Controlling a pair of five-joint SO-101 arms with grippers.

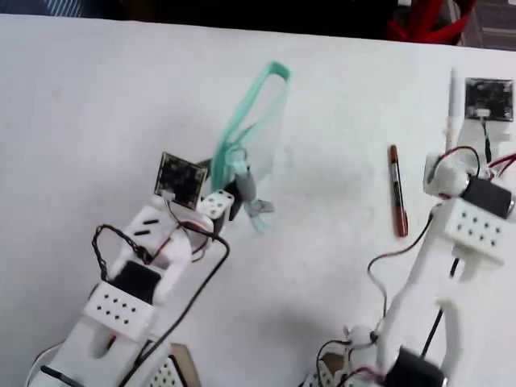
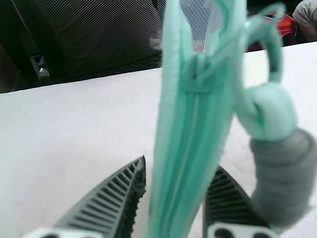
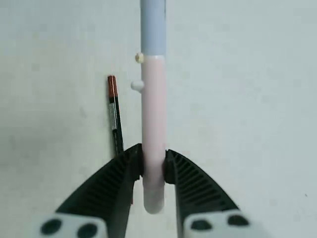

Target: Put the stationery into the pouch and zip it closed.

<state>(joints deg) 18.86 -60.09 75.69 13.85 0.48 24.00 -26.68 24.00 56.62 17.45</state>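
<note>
My left gripper [image 1: 233, 192] is shut on the near end of the mint-green pouch [image 1: 256, 121], which has clear sides and stands on edge, tilted toward the table's far side. In the left wrist view the pouch's zipper edge [image 2: 198, 99] runs between the fingers [image 2: 116, 198], and a mint and grey pull charm [image 2: 280, 148] hangs beside them. My right gripper [image 1: 448, 155] at the table's right side is shut on a pale pink and blue pen [image 3: 153, 99], seen as a white pen [image 1: 453, 97] pointing away. A red-brown pen [image 1: 397, 189] lies on the table left of it, the red-brown pen [image 3: 115, 114] beside the right gripper [image 3: 153, 151].
The white table [image 1: 105, 97] spreads wide to the left and between the arms. Its far edge meets a dark background with a red object [image 1: 427, 20] at the back right. A brown block [image 1: 184, 363] sits at the front edge by the left arm's base.
</note>
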